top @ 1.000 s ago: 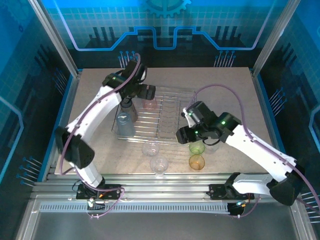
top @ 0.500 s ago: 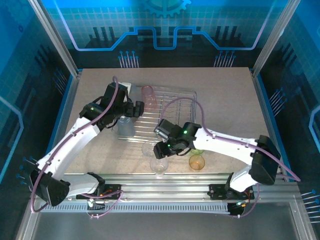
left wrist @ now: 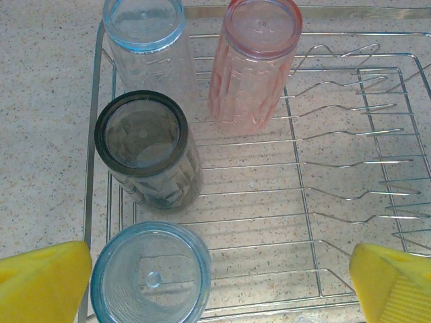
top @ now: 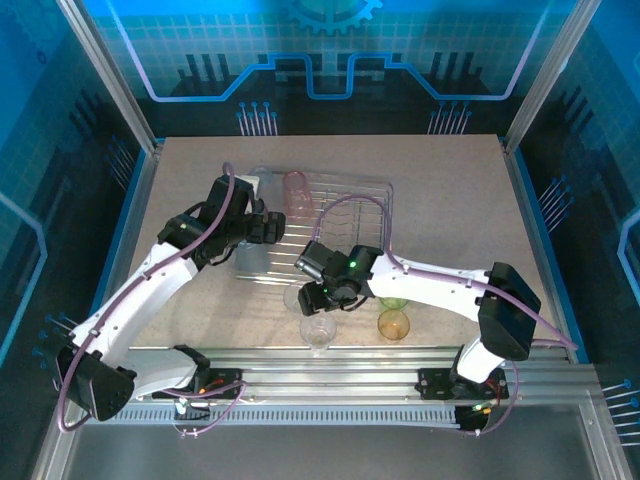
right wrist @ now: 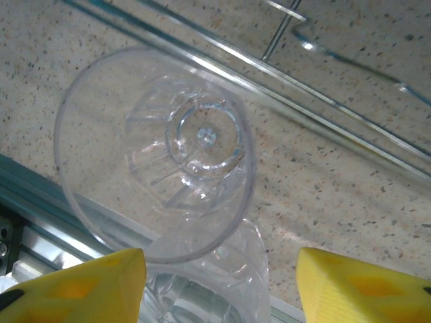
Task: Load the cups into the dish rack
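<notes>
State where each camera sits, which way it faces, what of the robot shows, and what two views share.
Top external: fixed above and behind the bases, looking down on the table and dish rack; left arm and right arm show.
Left wrist: on the left arm, facing down into the rack at the pink cup; jaws wide apart at the bottom corners.
Right wrist: on the right arm, facing down at a clear cup beside the rack's rim; jaws apart at the bottom corners.
Shared: the pink cup, in top external and left wrist.
</notes>
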You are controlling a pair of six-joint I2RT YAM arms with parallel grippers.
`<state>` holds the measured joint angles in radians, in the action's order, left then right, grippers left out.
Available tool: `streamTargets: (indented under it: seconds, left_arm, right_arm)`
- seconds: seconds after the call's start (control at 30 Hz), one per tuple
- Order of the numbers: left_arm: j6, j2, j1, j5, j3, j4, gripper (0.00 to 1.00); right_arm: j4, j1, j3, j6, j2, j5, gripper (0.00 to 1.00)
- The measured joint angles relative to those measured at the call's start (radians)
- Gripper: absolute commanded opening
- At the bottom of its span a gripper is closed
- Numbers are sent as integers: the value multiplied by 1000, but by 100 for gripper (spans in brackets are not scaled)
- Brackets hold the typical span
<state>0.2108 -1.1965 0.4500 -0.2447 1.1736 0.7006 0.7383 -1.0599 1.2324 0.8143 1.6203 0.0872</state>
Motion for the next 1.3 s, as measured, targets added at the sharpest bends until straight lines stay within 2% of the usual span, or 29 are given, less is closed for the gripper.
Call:
streamTargets:
  seconds: [0.27,0.53,0.77,1.07,1.3]
  left_arm:
    - [0,0,0,-1,0,0,99]
    - [0,0,0,-1,-11,-3,99]
    - [0,14,0,-13,-21,-3,99]
    - [25,72,0,-48,-71,-12,99]
    - [52,123,-2,-50,-104,-31,99]
  right_arm:
    - [-39,56,-6,-19,0,29,62]
    - [-57,88,-6,-56,3,62,67]
    - [-59,119,-2,-87,3,89,65]
    - [-30,56,81,-109,13,93,62]
    - [-4,31,116,-121,116,95,59]
